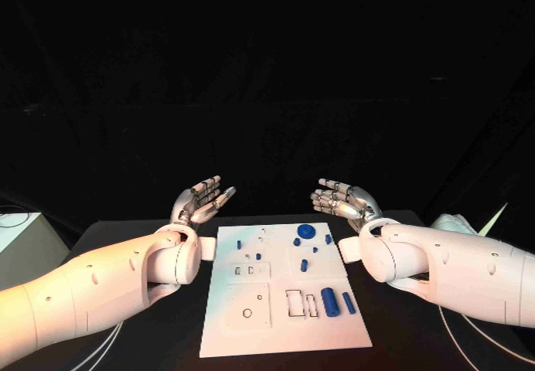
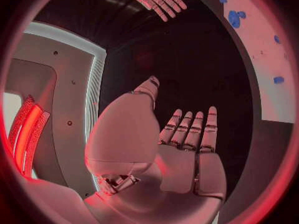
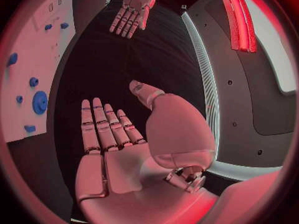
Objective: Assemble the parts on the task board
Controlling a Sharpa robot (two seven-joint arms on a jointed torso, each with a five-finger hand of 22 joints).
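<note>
The task board [image 1: 279, 309] lies at lower centre with blue parts [image 1: 305, 230]; left hand [image 1: 202, 201] and right hand [image 1: 345, 202] hover beyond its far corners, fingers spread, holding nothing.

White task board [image 1: 279, 325] with small blue parts [image 1: 330, 297] and one round blue disc [image 1: 305, 229]; black table [image 1: 134, 232]; silver hands on white arms.
</note>
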